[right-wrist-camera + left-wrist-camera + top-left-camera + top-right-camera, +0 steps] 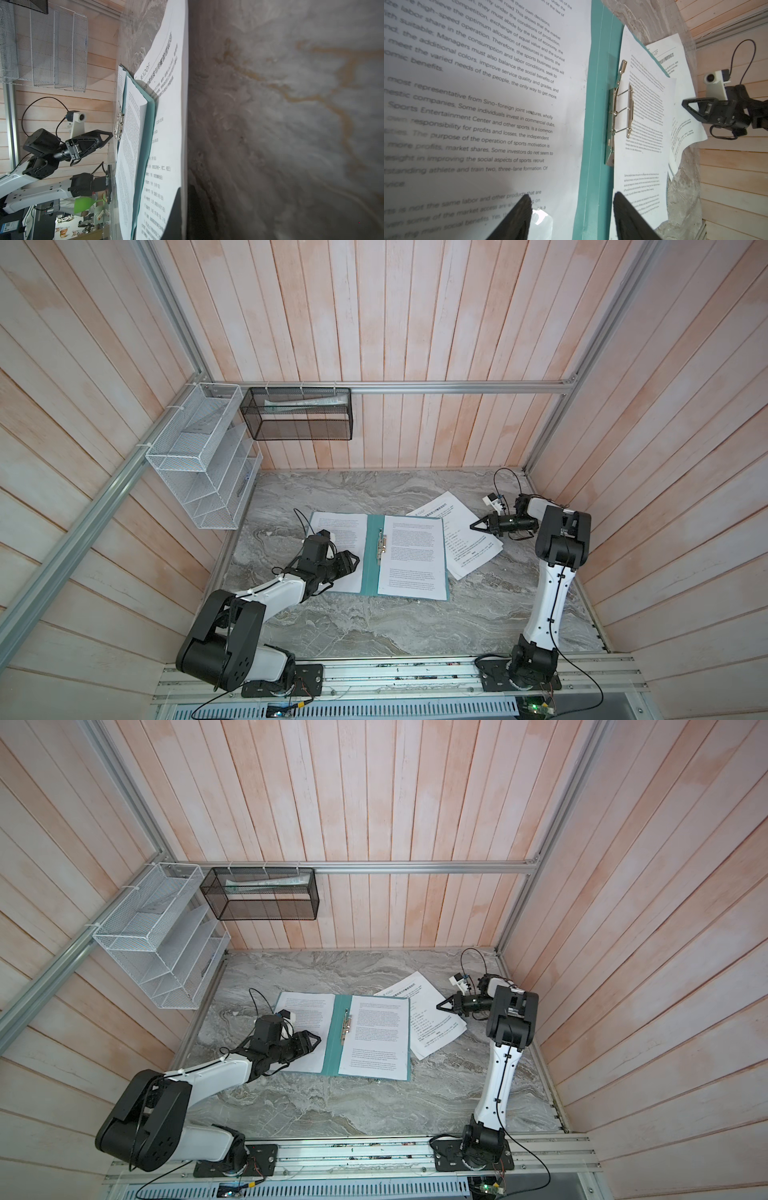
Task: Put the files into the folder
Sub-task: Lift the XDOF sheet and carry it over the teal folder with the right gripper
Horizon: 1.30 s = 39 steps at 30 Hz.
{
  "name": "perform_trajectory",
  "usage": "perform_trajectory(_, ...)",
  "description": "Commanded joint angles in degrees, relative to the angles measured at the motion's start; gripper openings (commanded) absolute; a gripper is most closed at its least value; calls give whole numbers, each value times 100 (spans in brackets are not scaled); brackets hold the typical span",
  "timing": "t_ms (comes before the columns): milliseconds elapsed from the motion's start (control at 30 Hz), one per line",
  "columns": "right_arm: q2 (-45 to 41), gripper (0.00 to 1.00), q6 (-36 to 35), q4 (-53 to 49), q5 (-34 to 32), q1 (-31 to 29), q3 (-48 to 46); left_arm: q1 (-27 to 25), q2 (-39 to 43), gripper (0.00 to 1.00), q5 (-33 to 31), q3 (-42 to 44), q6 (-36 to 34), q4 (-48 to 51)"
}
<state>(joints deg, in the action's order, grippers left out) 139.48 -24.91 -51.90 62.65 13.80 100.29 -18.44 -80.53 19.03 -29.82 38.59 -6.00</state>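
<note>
The teal folder (371, 568) lies open on the marble table, its silver clip (381, 547) beside the spine. One printed file (340, 526) rests on its left cover and another (411, 556) on its right cover. A third file with a logo heading (465, 543) lies skewed to the right, partly under the folder's right edge. My right gripper (473, 526) (185, 191) is shut on that sheet's far edge. My left gripper (355, 562) (571, 195) hovers open over the left file, near the spine (598, 104), holding nothing.
A white wire rack (199, 472) hangs on the left wall. A black mesh basket (299, 414) with a rolled paper inside hangs on the back wall. Bare marble table (374, 626) stretches in front of the folder. Plank walls close in on both sides.
</note>
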Motion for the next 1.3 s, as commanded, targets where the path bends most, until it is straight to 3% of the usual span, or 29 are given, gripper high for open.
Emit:
perform_trajectory(0, -229, 0, 459, 306, -131, 150, -138, 0, -48, 65, -15, -93, -53, -120)
perform_trajectory(133, -718, 0, 1390, 1005, 231, 254, -317, -2, -96, 65, 4, -93, -38, -206)
perform_trajectory(267, -1397, 0, 2930, 2325, 141, 249, -773, -2, -117, 65, 38, -57, 33, -346)
perform_trajectory(633, -3528, 0, 7627, 7543, -319, 25, -3199, -2, -61, 65, 13, -51, 60, -426)
perform_trajectory(900, -4829, 0, 9298, 9056, -1398, -583, -4320, -2, 184, 65, -118, 72, 191, -471)
perform_trajectory(1267, -6539, 0, 9509, 8249, -2987, -2251, -5471, -6, 405, 65, -177, 161, 218, -401)
